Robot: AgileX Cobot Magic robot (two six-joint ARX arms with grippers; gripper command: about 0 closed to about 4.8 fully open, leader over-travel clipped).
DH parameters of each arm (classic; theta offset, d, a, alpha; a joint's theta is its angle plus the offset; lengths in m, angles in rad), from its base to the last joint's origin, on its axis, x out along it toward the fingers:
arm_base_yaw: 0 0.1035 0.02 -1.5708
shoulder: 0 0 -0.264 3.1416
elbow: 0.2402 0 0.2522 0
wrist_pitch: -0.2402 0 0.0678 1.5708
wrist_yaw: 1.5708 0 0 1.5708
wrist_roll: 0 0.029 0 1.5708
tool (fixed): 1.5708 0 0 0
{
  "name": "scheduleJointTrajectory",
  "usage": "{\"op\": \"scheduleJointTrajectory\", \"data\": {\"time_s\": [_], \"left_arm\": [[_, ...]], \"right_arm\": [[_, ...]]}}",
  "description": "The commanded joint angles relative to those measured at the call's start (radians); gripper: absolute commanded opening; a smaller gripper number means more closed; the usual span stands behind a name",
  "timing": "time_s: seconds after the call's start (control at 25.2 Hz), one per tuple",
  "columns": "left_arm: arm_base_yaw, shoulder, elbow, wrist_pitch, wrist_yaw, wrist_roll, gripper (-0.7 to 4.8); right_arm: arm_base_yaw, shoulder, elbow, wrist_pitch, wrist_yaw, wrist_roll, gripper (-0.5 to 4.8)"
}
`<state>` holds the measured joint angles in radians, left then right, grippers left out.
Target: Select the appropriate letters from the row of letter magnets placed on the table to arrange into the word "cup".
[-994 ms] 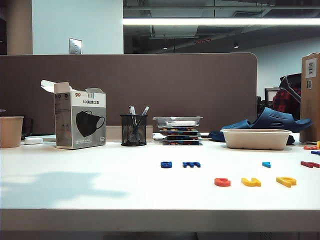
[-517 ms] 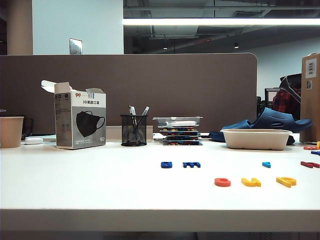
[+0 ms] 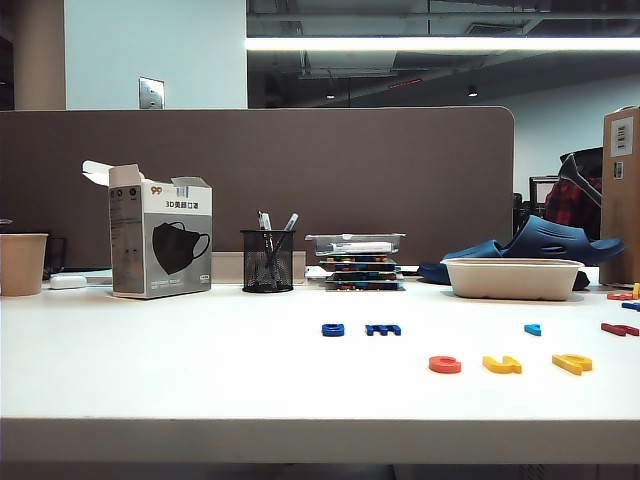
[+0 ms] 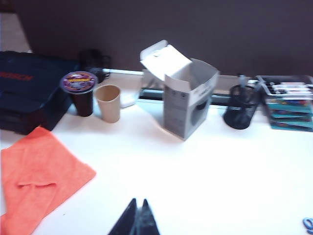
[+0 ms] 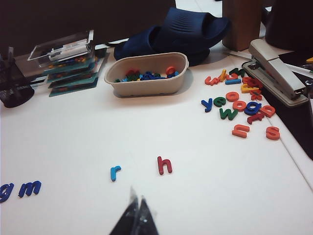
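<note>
On the white table [image 3: 200,380], towards its front right, a red "c" [image 3: 445,364], a yellow "u" [image 3: 502,364] and a yellow "p" [image 3: 572,363] lie side by side. Behind them the row holds two dark blue letters [image 3: 333,329] [image 3: 383,329], a light-blue letter [image 3: 533,329] and a red one [image 3: 620,328]. No arm shows in the exterior view. My left gripper [image 4: 138,201] is shut and empty above bare table near an orange cloth [image 4: 39,176]. My right gripper [image 5: 137,196] is shut and empty, short of the light-blue "r" [image 5: 115,172] and red "h" [image 5: 164,165].
A mask box [image 3: 160,245], a mesh pen cup [image 3: 267,260], stacked trays [image 3: 358,260] and a beige bowl [image 3: 512,278] of letters line the back. A paper cup [image 3: 22,263] stands far left. A loose letter pile [image 5: 242,100] and a stapler [image 5: 279,73] lie at the right.
A soft shadow that lay on the left part of the table a second ago is gone. The letters have not moved.
</note>
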<state>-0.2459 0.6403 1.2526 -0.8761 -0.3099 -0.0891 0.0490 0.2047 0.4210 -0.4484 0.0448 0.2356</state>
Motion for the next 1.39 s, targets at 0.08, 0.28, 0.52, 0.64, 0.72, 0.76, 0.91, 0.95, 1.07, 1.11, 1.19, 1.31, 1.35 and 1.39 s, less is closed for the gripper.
{"op": "scheduleJointTrajectory", "data": {"time_s": [0.08, 0.28, 0.52, 0.64, 0.72, 0.76, 0.91, 0.95, 1.07, 1.11, 1.19, 1.31, 1.35, 1.39], "left_arm": [[0.000, -0.202, -0.190, 0.064, 0.069, 0.005, -0.05], [0.000, -0.462, -0.421, 0.162, 0.132, 0.003, -0.05], [0.000, -0.578, -0.592, 0.276, 0.159, 0.010, -0.05], [-0.001, -0.628, -0.701, 0.384, 0.169, 0.010, -0.05], [-0.001, -0.639, -0.802, 0.512, 0.211, 0.010, -0.05], [-0.001, -0.638, -0.830, 0.547, 0.229, 0.011, -0.05], [-0.002, -0.639, -0.983, 0.774, 0.285, 0.008, -0.05], [-0.002, -0.639, -1.010, 0.808, 0.285, 0.020, -0.05], [-0.002, -0.639, -1.154, 0.970, 0.307, 0.092, -0.05], [-0.002, -0.639, -1.191, 1.004, 0.320, 0.098, -0.05], [-0.001, -0.639, -1.227, 1.018, 0.323, 0.118, -0.05], [0.001, -0.639, -1.245, 1.015, 0.322, 0.119, -0.05], [0.001, -0.639, -1.245, 1.008, 0.321, 0.121, -0.05], [0.001, -0.639, -1.245, 1.004, 0.321, 0.124, -0.05]], "right_arm": [[0.000, -0.109, -0.086, 0.042, -0.020, 0.004, -0.07], [-0.001, -0.207, -0.186, 0.105, -0.024, 0.000, -0.07], [0.000, -0.205, -0.229, 0.113, -0.021, -0.019, -0.07], [0.000, -0.206, -0.251, 0.138, -0.021, -0.028, -0.07], [0.000, -0.206, -0.273, 0.163, -0.021, -0.044, -0.07], [0.000, -0.207, -0.283, 0.171, -0.021, -0.056, -0.07], [-0.001, -0.207, -0.305, 0.177, -0.020, -0.087, -0.07], [0.000, -0.207, -0.311, 0.178, -0.020, -0.094, -0.07], [0.000, -0.207, -0.337, 0.195, -0.018, -0.098, -0.07], [-0.001, -0.207, -0.344, 0.200, -0.017, -0.098, -0.07], [-0.001, -0.207, -0.353, 0.202, -0.017, -0.100, -0.06], [-0.001, -0.207, -0.363, 0.206, -0.018, -0.100, -0.04], [0.000, -0.207, -0.365, 0.207, -0.018, -0.100, 0.01], [-0.001, -0.207, -0.369, 0.207, -0.018, -0.100, 0.12]]}}
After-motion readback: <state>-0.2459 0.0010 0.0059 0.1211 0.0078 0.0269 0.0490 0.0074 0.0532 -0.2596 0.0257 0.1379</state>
